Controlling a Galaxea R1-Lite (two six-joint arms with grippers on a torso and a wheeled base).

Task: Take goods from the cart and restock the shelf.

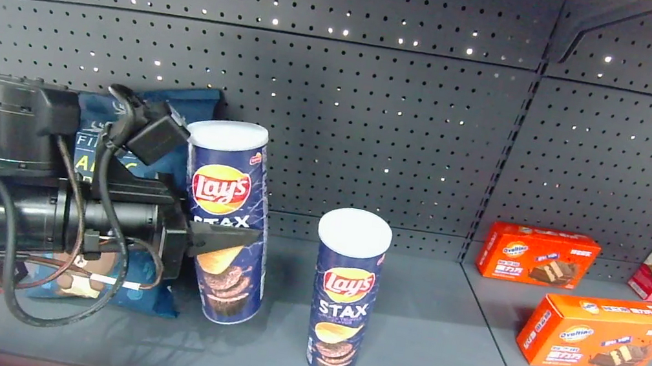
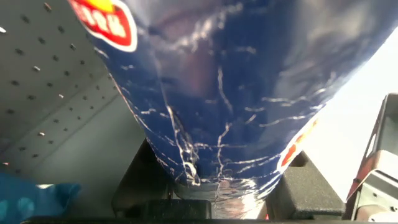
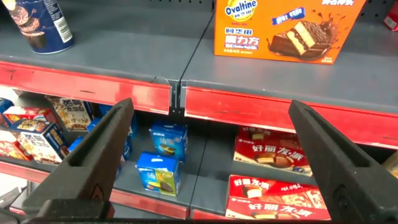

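Currently left end effector (image 1: pixel 229 236) clamped tilted can (image 1: pixel 221 189); needed righting on shelf (image 1: pixel 426 336) before release; right end effector (image 3: pixel 211 106) sat open.

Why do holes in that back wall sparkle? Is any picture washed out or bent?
Head view: light shines through some holes in the back wall as bright dots, and its seams look bowed by the lens. Left wrist view: the can shows sheen on its wrap, with a blown-out white patch beside it. Right wrist view: even light on the orange box, no glare.
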